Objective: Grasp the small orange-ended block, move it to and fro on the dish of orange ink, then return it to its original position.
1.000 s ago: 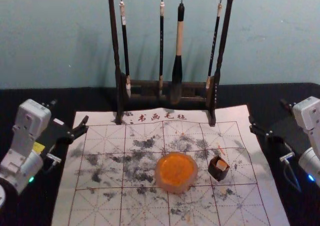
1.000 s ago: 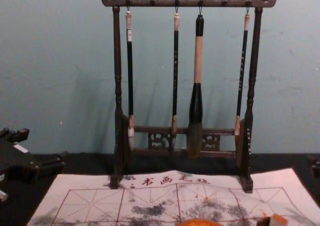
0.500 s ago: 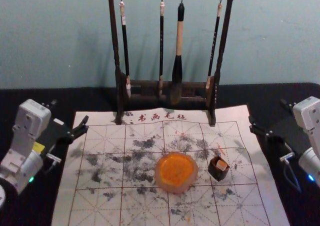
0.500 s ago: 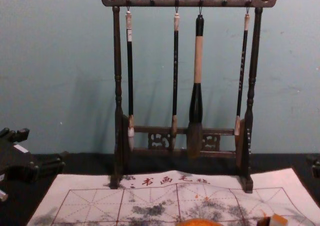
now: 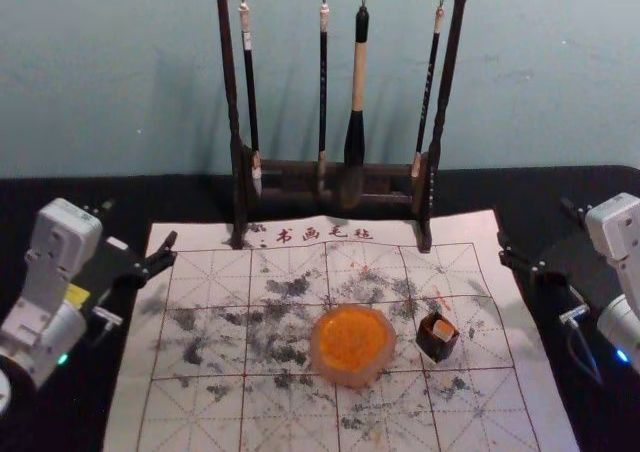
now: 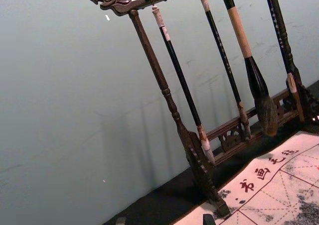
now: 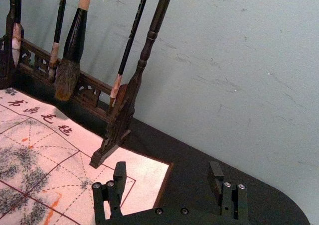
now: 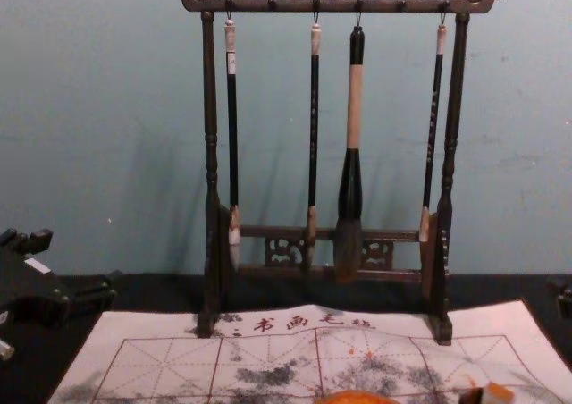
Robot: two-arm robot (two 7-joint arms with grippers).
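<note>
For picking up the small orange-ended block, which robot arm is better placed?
The right, probably: the block stands right of the ink dish, nearer the open right tool than the left tool.

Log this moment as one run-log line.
block: in dark holder, right of ink dish | left end effector: open, near mat, left side | right end effector: open, right side | grasp: none
</note>
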